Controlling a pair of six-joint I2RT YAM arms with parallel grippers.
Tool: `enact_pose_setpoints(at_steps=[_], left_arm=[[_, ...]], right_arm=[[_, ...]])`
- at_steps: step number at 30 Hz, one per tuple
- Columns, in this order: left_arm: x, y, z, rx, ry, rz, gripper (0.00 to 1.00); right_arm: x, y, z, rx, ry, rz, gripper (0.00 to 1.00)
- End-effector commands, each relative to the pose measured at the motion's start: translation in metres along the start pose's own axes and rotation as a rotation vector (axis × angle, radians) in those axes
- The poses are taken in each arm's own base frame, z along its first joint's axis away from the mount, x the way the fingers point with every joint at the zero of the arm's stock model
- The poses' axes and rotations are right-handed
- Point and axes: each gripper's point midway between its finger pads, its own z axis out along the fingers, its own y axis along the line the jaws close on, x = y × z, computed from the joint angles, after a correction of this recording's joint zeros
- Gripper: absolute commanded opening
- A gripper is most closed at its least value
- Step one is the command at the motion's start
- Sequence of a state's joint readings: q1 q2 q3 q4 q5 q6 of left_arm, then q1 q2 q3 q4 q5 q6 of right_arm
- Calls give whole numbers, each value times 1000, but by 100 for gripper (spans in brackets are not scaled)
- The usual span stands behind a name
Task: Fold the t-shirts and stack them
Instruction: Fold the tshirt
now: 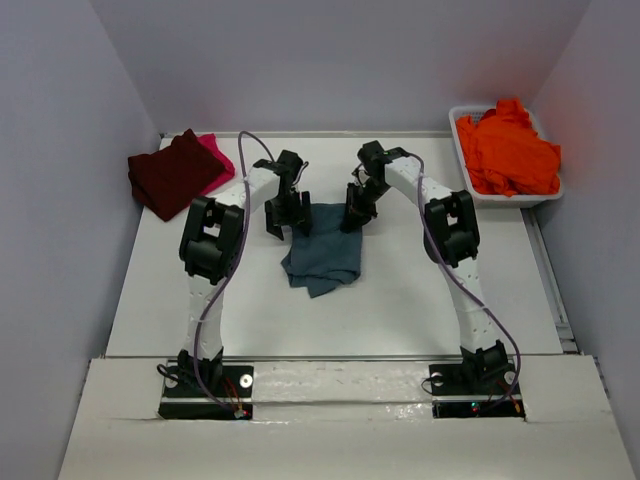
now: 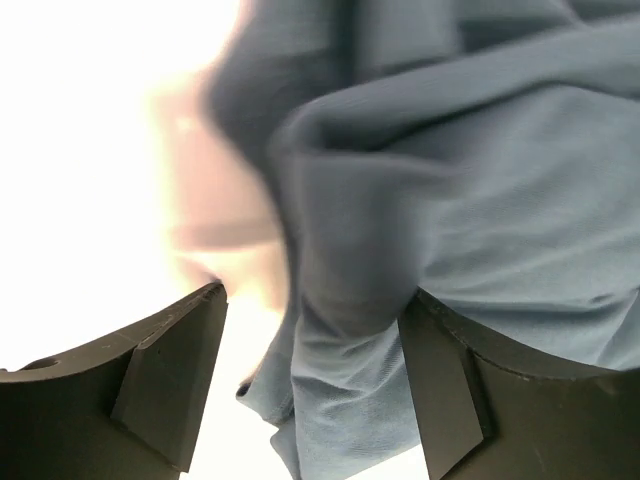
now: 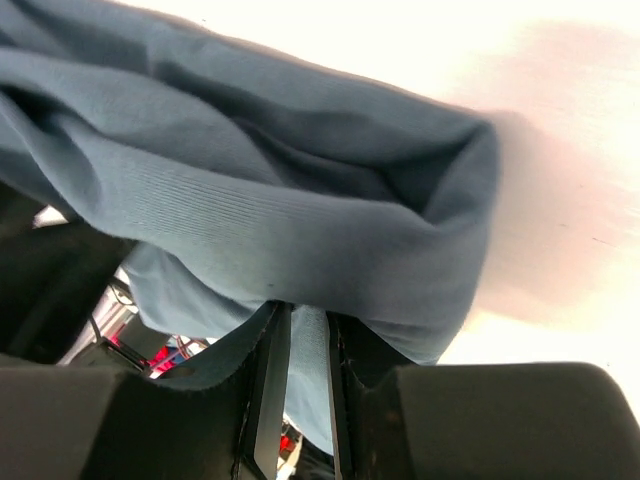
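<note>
at the middle of the table the slate teal-blue t-shirt trailed toward the arms, its far edge running crosswise between the right gripper, pinched tight on cloth, and the left gripper, spread wide around a fold.

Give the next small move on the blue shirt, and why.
Probably close the left hand. Its fingers stand apart with a fold of the teal-blue t-shirt hanging between them, while the right hand is pinched shut on the cloth. With both gripping, the arms could likely spread it flat.
</note>
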State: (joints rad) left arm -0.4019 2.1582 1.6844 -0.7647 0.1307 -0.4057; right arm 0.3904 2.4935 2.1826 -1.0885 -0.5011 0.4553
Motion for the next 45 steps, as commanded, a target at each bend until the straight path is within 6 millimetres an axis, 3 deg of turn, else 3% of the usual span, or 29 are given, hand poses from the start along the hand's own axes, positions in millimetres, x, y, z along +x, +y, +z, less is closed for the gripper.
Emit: enact_pose_setpoints(at_steps=[1, 5, 10, 15, 19, 26, 34, 42, 45], left_arm=[[-19, 20, -4, -50, -23, -15, 81], [-22, 14, -4, -22, -25, -14, 80], [-19, 12, -4, -2, -21, -17, 80], [-18, 12, -4, -4, -20, -9, 80], [-20, 11, -5, -2, -24, -12, 80], [-19, 11, -2, 0, -20, -18, 80], [-17, 14, -2, -11, -18, -19, 80], [-18, 16, -3, -28, -15, -17, 80], [-20, 17, -4, -37, -18, -15, 80]], right_arm=[[-17, -29, -6, 102, -86, -44, 27], [-18, -24, -14, 96, -98, -58, 27], [-15, 0, -39, 34, -125, -66, 28], [4, 22, -64, -53, -109, -63, 30], [23, 28, -70, -108, -83, -59, 32], [61, 40, -41, -138, 16, -85, 38], [85, 51, -17, -162, 81, -90, 38], [110, 26, -10, -124, 104, -66, 38], [136, 2, 0, -92, 149, -36, 38]])
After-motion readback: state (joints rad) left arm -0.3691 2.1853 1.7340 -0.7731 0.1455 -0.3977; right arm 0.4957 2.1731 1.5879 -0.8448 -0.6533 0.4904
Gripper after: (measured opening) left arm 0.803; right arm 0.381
